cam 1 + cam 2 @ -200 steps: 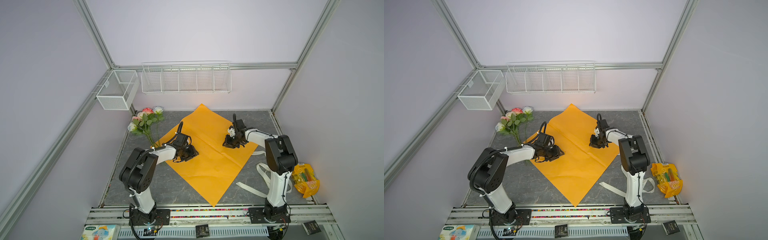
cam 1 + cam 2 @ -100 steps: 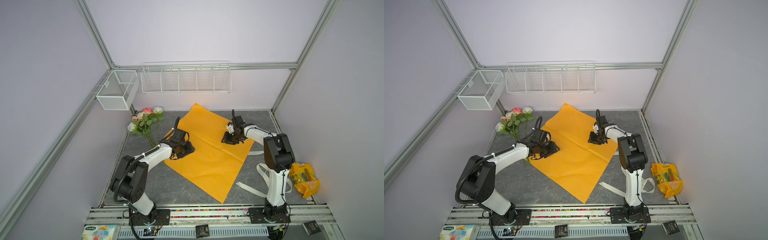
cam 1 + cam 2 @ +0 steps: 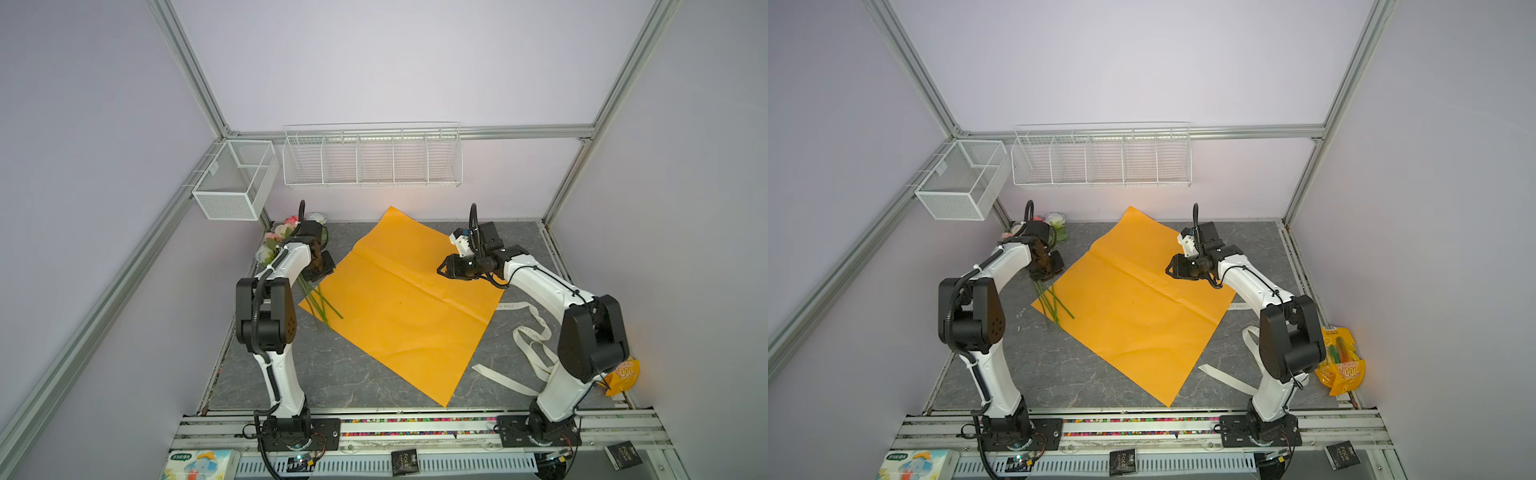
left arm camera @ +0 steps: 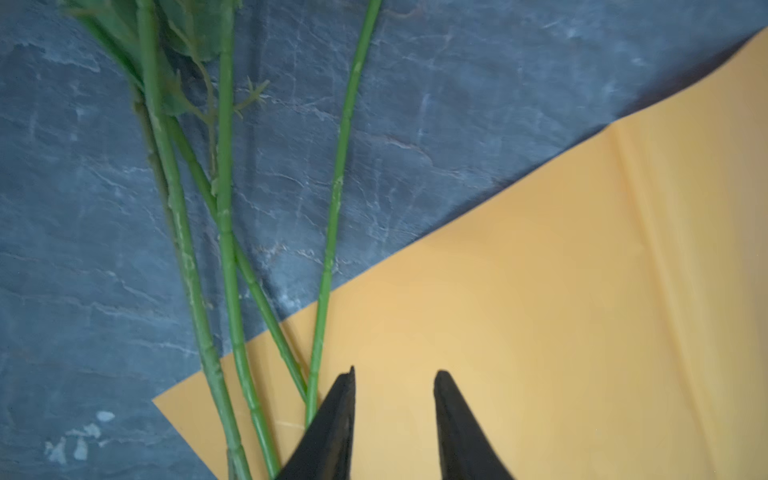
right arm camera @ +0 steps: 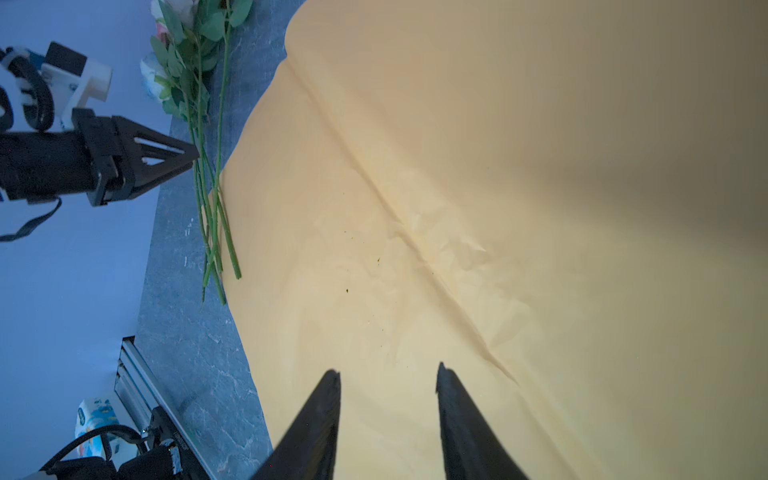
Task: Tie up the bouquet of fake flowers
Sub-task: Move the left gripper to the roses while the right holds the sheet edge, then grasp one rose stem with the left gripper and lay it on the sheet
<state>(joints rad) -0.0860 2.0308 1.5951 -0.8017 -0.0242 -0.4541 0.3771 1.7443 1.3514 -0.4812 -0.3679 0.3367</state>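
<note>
The bouquet of fake flowers lies at the back left of the grey table. Its pink and cream heads are partly hidden behind my left arm. Its long green stems run forward across the left corner of the orange sheet. My left gripper is open and empty, over that corner, right beside the stems. My right gripper is open above the sheet's right part, holding nothing.
A cream lettered ribbon lies loose by the right arm's base. A yellow snack bag sits at the right edge. Two white wire baskets hang on the back and left walls. A tissue pack lies at the front left.
My left gripper has moved left and back, off the middle of the sheet to the stems. The sheet turned a little, its back corner going left and its front corner right. My right gripper has opened and shifted slightly leftward.
</note>
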